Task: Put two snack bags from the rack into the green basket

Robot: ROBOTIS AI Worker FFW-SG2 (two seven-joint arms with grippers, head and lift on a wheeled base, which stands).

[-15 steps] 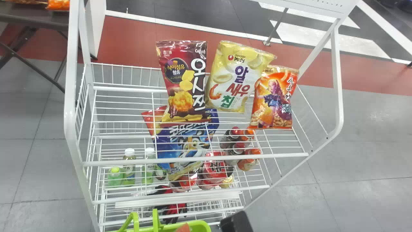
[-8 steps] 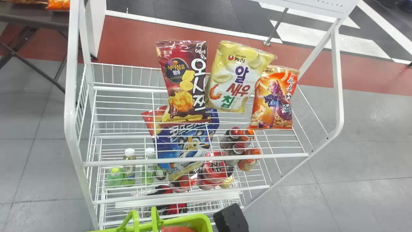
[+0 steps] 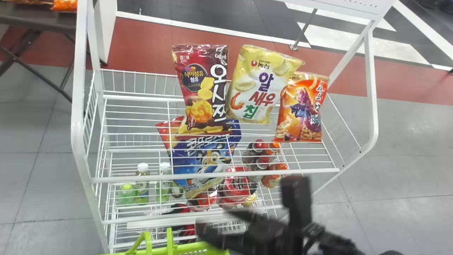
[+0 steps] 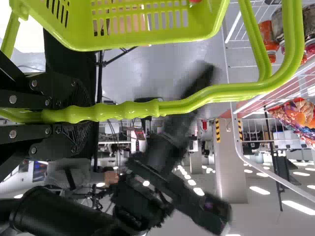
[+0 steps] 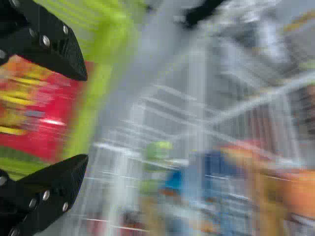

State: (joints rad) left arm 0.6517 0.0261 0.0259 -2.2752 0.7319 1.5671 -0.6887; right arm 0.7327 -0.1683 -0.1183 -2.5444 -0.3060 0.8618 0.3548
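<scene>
Head view: a rack of snack bags behind the green basket

The white rack (image 3: pixel 216 175) spans the scene; the green basket (image 3: pixel 193 249) sits before it, at the bottom edge. On the rack, a maroon bag (image 3: pixel 200 85), a yellow bag (image 3: pixel 263 83) and an orange bag (image 3: pixel 300 109) form a row, with a blue bag (image 3: pixel 201 159) below the maroon one. The right wrist view shows a red-and-yellow bag (image 5: pixel 39 108) inside the basket. The right gripper (image 3: pixel 216 220) is near the basket's right end, jaws spread and empty. The left gripper (image 4: pixel 91 115) has its jaws clenched around the basket's handle (image 4: pixel 197 101).
</scene>
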